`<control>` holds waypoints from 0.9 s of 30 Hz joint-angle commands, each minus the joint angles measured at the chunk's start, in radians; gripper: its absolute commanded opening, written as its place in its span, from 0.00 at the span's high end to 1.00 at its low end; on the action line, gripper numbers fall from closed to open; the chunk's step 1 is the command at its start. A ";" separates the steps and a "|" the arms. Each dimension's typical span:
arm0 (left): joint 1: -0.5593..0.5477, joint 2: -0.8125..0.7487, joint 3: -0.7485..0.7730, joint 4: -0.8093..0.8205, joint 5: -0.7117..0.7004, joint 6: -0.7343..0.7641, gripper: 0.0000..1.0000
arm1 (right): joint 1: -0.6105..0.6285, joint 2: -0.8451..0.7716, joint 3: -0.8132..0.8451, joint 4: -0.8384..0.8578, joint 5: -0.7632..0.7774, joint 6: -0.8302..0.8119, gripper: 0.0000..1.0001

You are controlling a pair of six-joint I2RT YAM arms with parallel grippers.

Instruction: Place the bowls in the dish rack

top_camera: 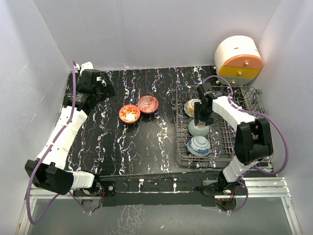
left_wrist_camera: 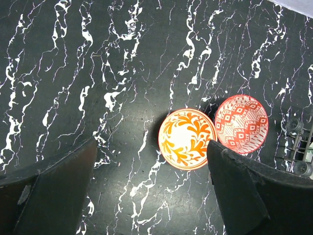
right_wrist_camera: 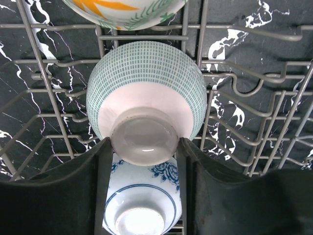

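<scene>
Top external view: three of five bowls are found loaded in the dish rack [top_camera: 222, 142], set in a line along its left side. The cream bowl with the orange flower [top_camera: 190, 106] is farthest, the teal-gridded bowl [top_camera: 198, 129] is in the middle, and the blue-patterned bowl [top_camera: 199, 146] is nearest. Two bowls are left on the black marbled table [top_camera: 156, 147], touching or nearly so: the orange-scroll bowl [top_camera: 129, 113] and the red-pink bowl [top_camera: 147, 104]. Both stand upright, left of the rack and apart from it. The task is judged rather more than half done.

On the right wrist view, the racked bowls are seen tipped among the wires with their feet turned toward the camera. The teal-gridded bowl is pale below its green grid, with an unglazed-looking foot ring.

The right gripper [right_wrist_camera: 144, 142] is placed over that bowl, one jaw close against each side of the foot ring. Whether the ring is being pinched or merely flanked cannot be told.

The left gripper [left_wrist_camera: 150, 144] is held above the table with its jaws spread wide and nothing between them. The two loose bowls lie just ahead of it (the orange-scroll one nearer the centre line).
</scene>
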 commanded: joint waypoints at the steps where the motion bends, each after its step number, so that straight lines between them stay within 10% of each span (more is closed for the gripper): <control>1: -0.004 -0.020 0.005 0.005 -0.027 0.010 0.07 | -0.002 0.001 0.048 0.040 0.003 -0.008 0.63; 27: -0.003 -0.043 -0.013 0.002 -0.041 0.012 0.07 | -0.002 -0.064 -0.055 0.253 0.051 0.012 0.82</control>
